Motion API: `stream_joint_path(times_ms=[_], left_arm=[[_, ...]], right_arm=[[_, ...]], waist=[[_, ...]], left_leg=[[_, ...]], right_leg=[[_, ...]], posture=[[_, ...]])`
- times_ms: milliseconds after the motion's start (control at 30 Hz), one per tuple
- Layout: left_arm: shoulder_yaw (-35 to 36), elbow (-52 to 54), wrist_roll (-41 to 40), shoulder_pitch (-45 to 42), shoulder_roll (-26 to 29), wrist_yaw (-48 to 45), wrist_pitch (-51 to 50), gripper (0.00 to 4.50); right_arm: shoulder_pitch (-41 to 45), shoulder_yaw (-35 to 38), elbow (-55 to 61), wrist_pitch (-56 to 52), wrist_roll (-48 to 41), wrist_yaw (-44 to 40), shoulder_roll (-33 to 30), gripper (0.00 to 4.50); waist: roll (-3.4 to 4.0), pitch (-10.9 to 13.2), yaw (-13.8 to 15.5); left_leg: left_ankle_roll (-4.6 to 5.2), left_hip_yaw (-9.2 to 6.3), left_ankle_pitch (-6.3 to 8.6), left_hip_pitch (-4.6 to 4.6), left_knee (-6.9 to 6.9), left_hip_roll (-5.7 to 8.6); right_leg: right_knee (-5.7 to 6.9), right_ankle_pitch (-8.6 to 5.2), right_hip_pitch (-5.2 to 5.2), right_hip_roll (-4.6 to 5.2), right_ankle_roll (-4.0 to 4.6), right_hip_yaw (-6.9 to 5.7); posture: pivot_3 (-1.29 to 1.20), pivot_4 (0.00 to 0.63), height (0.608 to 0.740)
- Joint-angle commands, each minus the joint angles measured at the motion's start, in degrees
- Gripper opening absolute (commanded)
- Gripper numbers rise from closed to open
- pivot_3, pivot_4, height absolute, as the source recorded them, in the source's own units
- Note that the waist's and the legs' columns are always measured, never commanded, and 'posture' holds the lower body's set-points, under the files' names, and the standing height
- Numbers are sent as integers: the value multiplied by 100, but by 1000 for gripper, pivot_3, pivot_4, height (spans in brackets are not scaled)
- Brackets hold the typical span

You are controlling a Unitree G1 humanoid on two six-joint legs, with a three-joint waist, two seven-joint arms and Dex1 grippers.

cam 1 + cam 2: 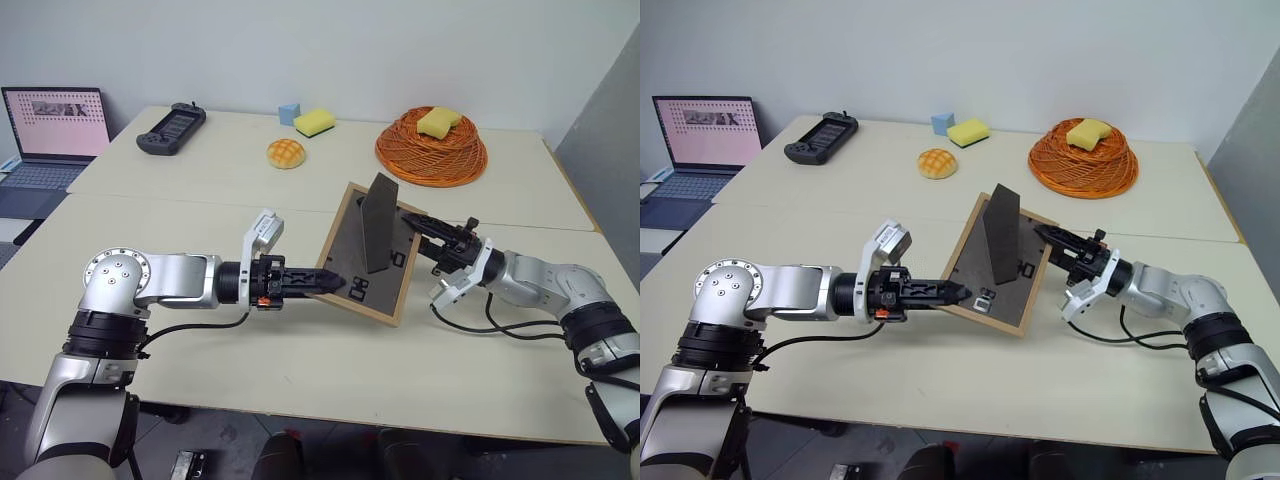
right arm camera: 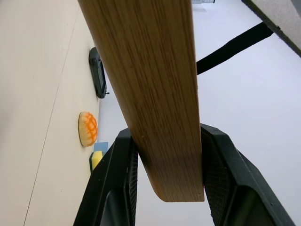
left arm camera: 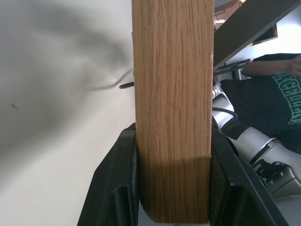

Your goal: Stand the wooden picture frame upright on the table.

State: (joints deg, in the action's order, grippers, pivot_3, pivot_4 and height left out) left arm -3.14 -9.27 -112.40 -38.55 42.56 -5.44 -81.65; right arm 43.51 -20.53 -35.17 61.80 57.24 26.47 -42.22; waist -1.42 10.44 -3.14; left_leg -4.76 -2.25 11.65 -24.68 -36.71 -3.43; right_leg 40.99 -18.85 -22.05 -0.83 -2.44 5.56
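Picture frame [image 1: 372,255] tilts back-side up above the table [image 1: 300,350], its fold-out stand [image 1: 380,222] raised. Left gripper [image 1: 335,283] clamps the frame's near corner, and right gripper [image 1: 415,225] has its fingers pressed against the opposite edge. Orange basket [image 1: 432,148] sits well behind the frame.

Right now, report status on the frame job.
Left gripper and right gripper both clamped on wooden picture frame. Frame tilted, back up, stand folded out. Table beneath unobstructed.
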Motion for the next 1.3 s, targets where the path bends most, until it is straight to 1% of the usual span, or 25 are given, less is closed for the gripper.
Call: stream_joint_path(times_ms=[33,333,1000,1300], left_arm=[[50,192,-60,-106,52,5,45,1304],[138,-155,-60,-285,-65,254,92,1304],[325,-120,-60,-301,-159,213,111,1294],[255,1,-60,-255,-119,353,141,1294]], right_arm=[[75,4,69,-42,-127,-31,-52,1489],[61,14,79,-90,-260,-176,-27,1489],[68,-13,93,-132,-262,-202,-16,1489],[66,-26,81,-138,-255,-173,-5,1489]], waist=[[0,0,0],[0,0,-1],[0,0,-5],[0,0,-6]], left_leg=[[0,0,0,0,0,0],[1,0,0,0,-1,1],[0,-1,0,0,-3,1],[0,-1,0,0,-3,1]], right_leg=[[0,0,0,0,0,0],[0,0,0,1,0,1],[2,0,0,0,0,0],[2,0,0,0,0,0]], posture=[[0,150,740],[0,150,740],[0,150,740],[0,150,740]])
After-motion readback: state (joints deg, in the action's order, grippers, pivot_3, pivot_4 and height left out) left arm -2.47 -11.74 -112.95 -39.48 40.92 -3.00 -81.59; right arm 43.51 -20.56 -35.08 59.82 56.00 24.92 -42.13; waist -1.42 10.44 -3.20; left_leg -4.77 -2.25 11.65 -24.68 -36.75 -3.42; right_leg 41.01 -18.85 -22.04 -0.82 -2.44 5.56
